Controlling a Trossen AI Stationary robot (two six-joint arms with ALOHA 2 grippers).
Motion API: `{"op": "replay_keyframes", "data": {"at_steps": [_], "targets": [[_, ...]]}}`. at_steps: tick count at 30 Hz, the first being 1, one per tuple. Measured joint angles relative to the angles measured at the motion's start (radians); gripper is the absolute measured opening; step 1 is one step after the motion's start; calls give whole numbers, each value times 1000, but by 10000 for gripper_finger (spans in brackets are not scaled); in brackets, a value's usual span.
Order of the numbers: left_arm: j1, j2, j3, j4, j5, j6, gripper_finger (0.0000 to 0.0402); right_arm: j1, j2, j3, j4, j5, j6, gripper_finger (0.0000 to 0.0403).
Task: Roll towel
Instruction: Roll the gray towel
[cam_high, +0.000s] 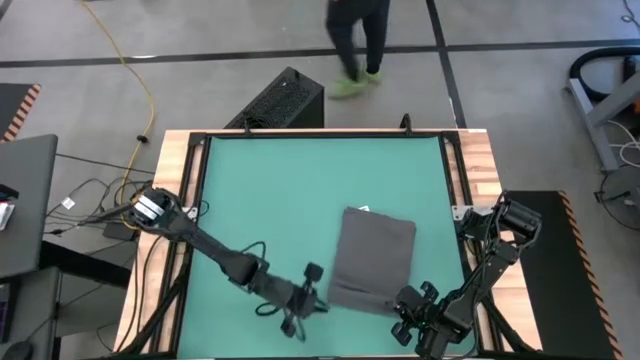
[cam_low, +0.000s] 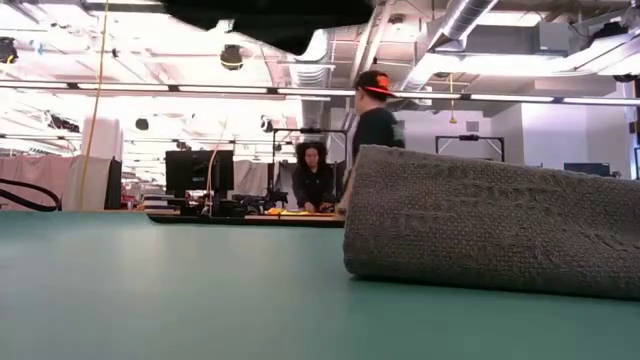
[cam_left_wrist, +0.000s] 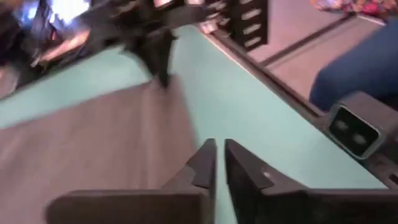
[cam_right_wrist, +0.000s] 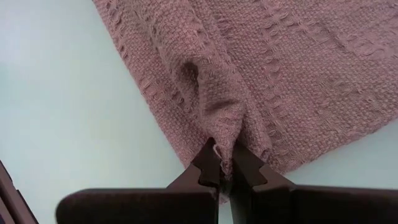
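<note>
Right gripper (cam_right_wrist: 224, 163): fingers pinched together on a raised fold at the towel's (cam_right_wrist: 292, 74) edge; in the high view this gripper (cam_high: 413, 305) sits at the towel's near right corner, by the table's near edge.
Left gripper (cam_left_wrist: 219, 160): fingers together with only a thin slit between them, nothing held; tips just off the towel's edge, over bare table. In the high view it (cam_high: 312, 290) lies just beside the towel's near left corner.
Towel (cam_high: 372, 258): dark grey cloth lying on the right half of the table, roughly rectangular, its long sides running from the near edge toward the far edge. A small white tag (cam_high: 362, 209) shows at its far edge. Near end looks bunched where the right gripper meets it.
Towel, low view: a thick rounded edge of coarse weave (cam_low: 490, 220) resting on the green surface, filling the right side of the picture.
Table (cam_high: 270, 190): green top with a wooden border and a dark frame; left half bare.
Left arm (cam_high: 215, 250): reaches from the left border diagonally toward the near centre.
Right arm (cam_high: 490, 265): reaches from the right border toward the near edge.
Person (cam_high: 358, 40): standing on the floor beyond the far edge, bright green shoes.
Room, low view: one person (cam_low: 375, 120) in a cap standing, another (cam_low: 313, 175) at a bench behind.
</note>
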Motion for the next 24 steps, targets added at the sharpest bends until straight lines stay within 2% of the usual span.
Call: {"op": "replay_keyframes", "data": {"at_steps": [4, 10, 24], "targets": [[9, 77, -6, 43, -15, 39, 4, 0, 0, 0, 1, 1, 0, 28], [62, 123, 5, 83, -41, 36, 0, 0, 0, 0, 1, 1, 0, 28], [105, 121, 5, 92, 7, 27, 0, -1, 0, 0, 5, 1, 1, 28]]}}
